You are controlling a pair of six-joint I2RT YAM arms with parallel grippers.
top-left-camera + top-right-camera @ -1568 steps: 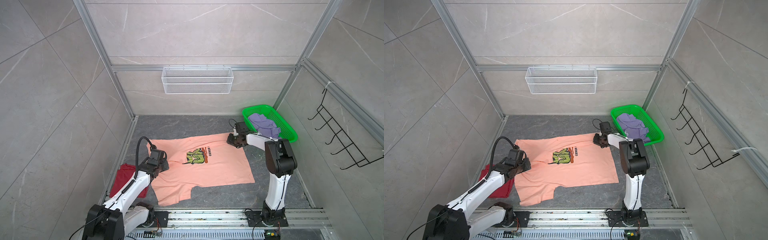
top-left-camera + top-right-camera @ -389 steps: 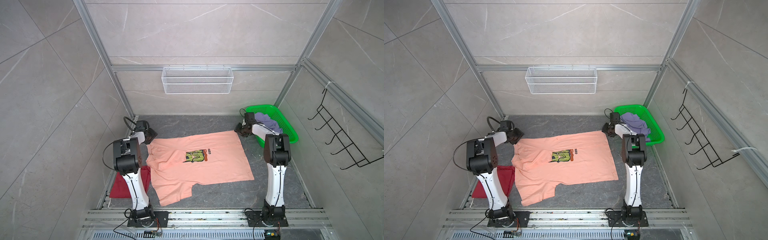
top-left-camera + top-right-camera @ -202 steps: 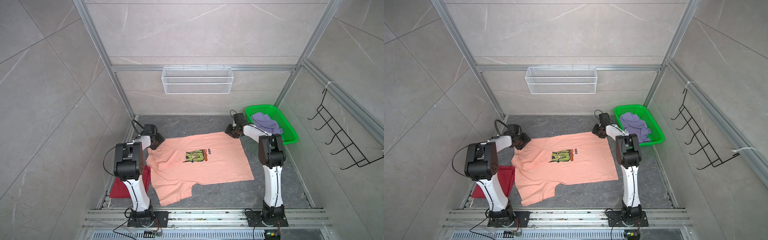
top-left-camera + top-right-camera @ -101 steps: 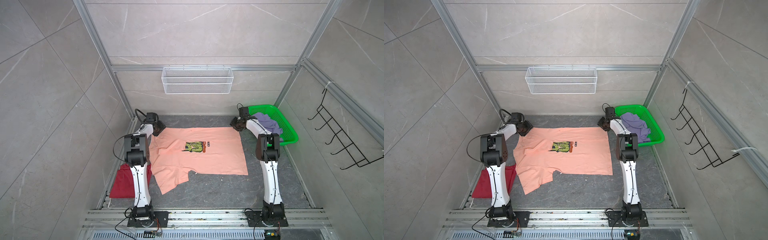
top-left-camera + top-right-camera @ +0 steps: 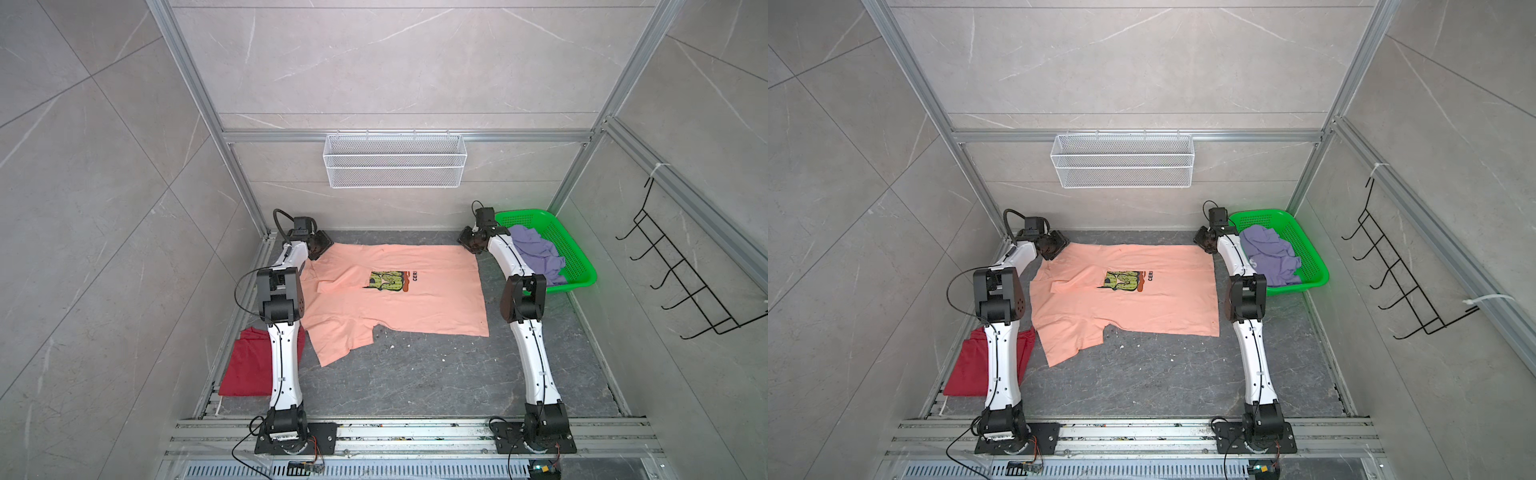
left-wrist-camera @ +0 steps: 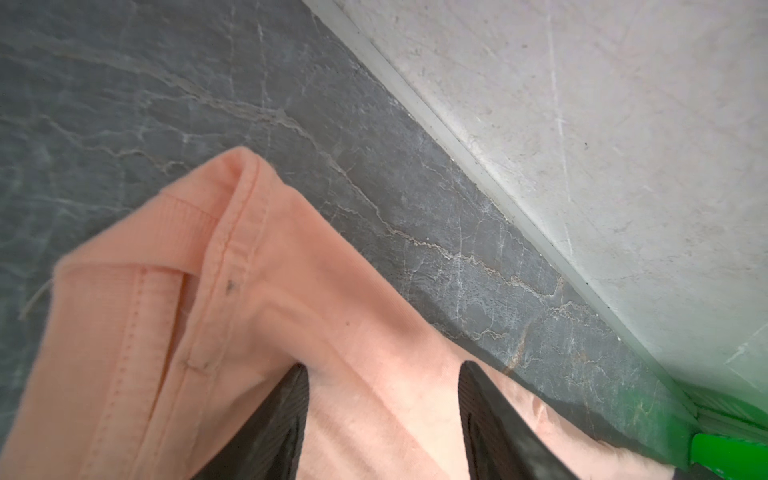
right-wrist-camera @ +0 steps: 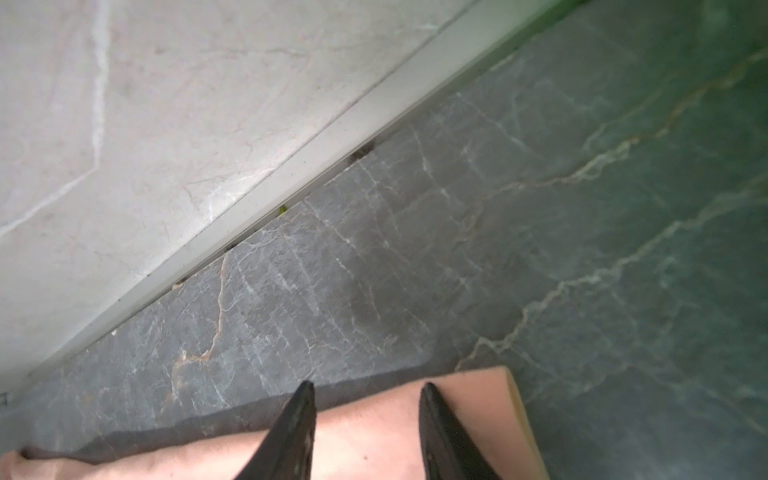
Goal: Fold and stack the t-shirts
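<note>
The peach-orange t-shirt (image 5: 395, 303) (image 5: 1129, 303) lies spread on the dark floor, print up, with one sleeve folded over by the collar. My left gripper (image 5: 322, 245) (image 6: 382, 365) is at its far left corner, jaws apart, tips resting on the cloth near the collar. At the far right corner my right gripper (image 5: 467, 245) (image 7: 368, 384) also has its jaws apart over the cloth edge. A dark red t-shirt (image 5: 249, 365) lies folded behind the left arm's base. The lavender t-shirt (image 5: 536, 253) sits in the green basket (image 5: 577, 257).
The back wall runs just beyond both grippers. A white wire basket (image 5: 395, 166) hangs on it above the floor. A black hook rack (image 5: 685, 282) is mounted on the right wall. Bare floor lies between the shirt and the front rails.
Over the last second both grippers moved back toward the wall and the peach shirt slid with them, its far edge pulled straight. The grippers and shirt have shifted further back in the last half second.
</note>
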